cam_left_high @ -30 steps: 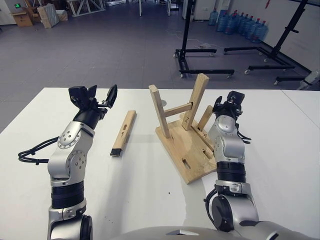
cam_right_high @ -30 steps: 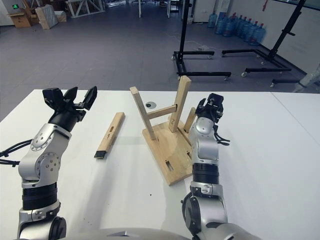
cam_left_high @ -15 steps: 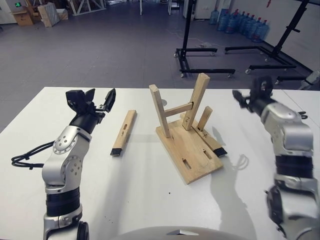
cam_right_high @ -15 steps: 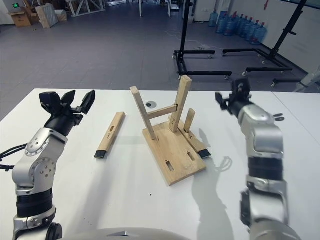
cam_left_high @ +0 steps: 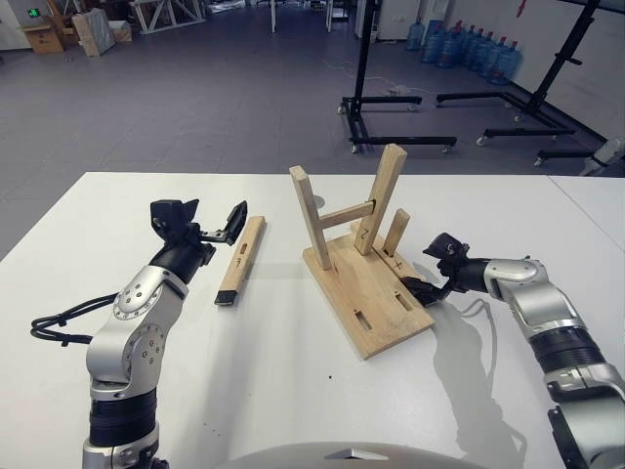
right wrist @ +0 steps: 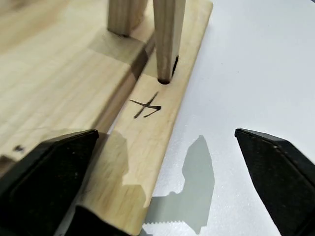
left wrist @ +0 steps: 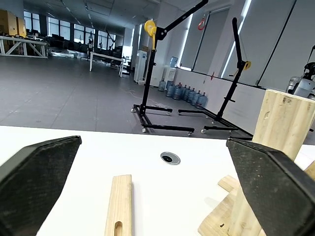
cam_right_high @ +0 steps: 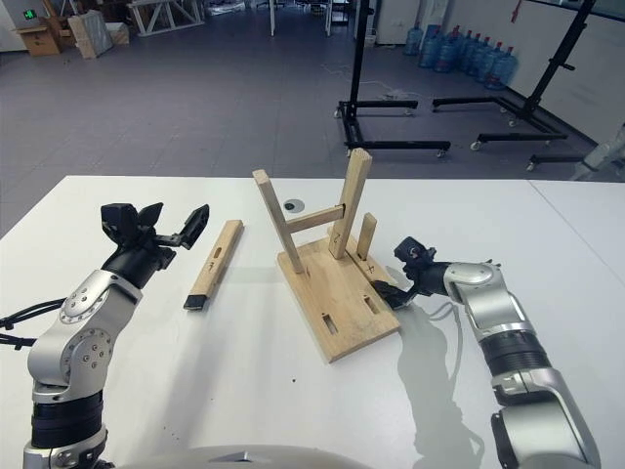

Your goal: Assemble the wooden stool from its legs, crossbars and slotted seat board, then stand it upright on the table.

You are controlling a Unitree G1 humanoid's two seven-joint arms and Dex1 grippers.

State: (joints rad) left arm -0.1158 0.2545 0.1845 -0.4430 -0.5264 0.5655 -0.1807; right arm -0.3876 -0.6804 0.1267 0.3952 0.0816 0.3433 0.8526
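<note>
Seat board [cam_left_high: 371,303]: lying flat on the table [cam_left_high: 293,391], two legs [cam_left_high: 314,217] standing slotted, crossbar [cam_left_high: 347,214] joining them. Third leg [cam_left_high: 410,278] is lying along its right edge, its end between your right gripper's [cam_left_high: 430,266] spread fingers. Fourth leg [cam_left_high: 241,259] is lying loose beside your left gripper [cam_left_high: 207,220], likewise spread. You are sitting roughly halfway.

Bare pale wood seat board [cam_left_high: 352,288], matt white table [cam_left_high: 293,391] — smooth

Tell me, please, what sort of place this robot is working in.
Most likely a large workshop or warehouse hall: a wide grey floor, black wheeled stands, a row of blue water jugs by the far wall, and boxes in the corner.
</note>
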